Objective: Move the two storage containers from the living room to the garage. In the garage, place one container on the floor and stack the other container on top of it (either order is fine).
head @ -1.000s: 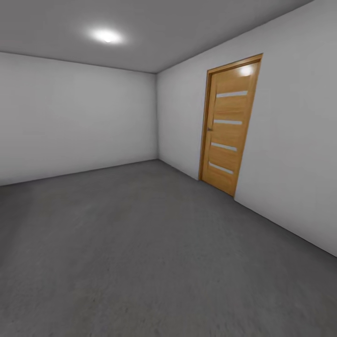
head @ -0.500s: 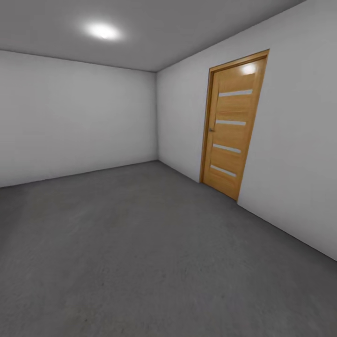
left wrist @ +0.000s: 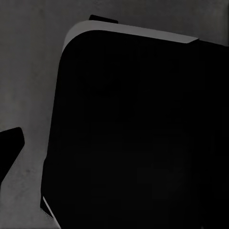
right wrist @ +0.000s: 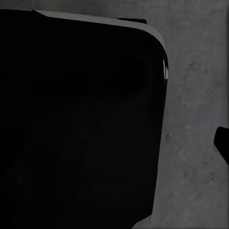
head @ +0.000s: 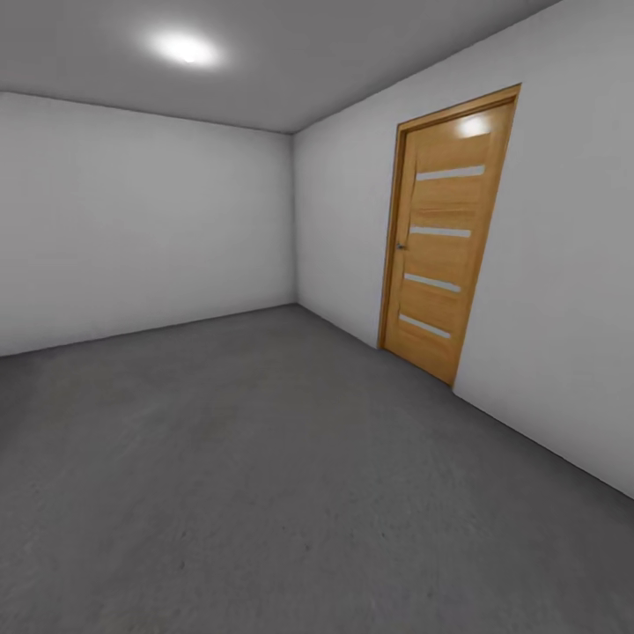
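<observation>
Grey concrete floor [head: 264,475] spreads out ahead of me, rough and mottled, meeting plain white walls [head: 141,220] under a recessed ceiling light [head: 183,48]. On the wall to my right stands a closed wooden door [head: 445,233] with four pale horizontal strips. By its look I take this bare room to be the garage, so I am in the drop-off room or passing through it.

No orange-red storage container lies anywhere on the stretch of floor that my head camera covers, so I cannot tell where the two bins are at this moment.

Both wrist cameras point down at the same grey floor past a big black rounded body [left wrist: 138,133], which I think is part of my own base or trunk, though the picture is too dark to be sure; the same dark mass [right wrist: 76,124] fills much of the right wrist view. Neither tool's fingers are clear enough to read, so I cannot tell how far open either is, or whether it has hold of anything.

My judgement: nothing is placed or stacked on the floor visible here, so the placing and stacking look still to do.
</observation>
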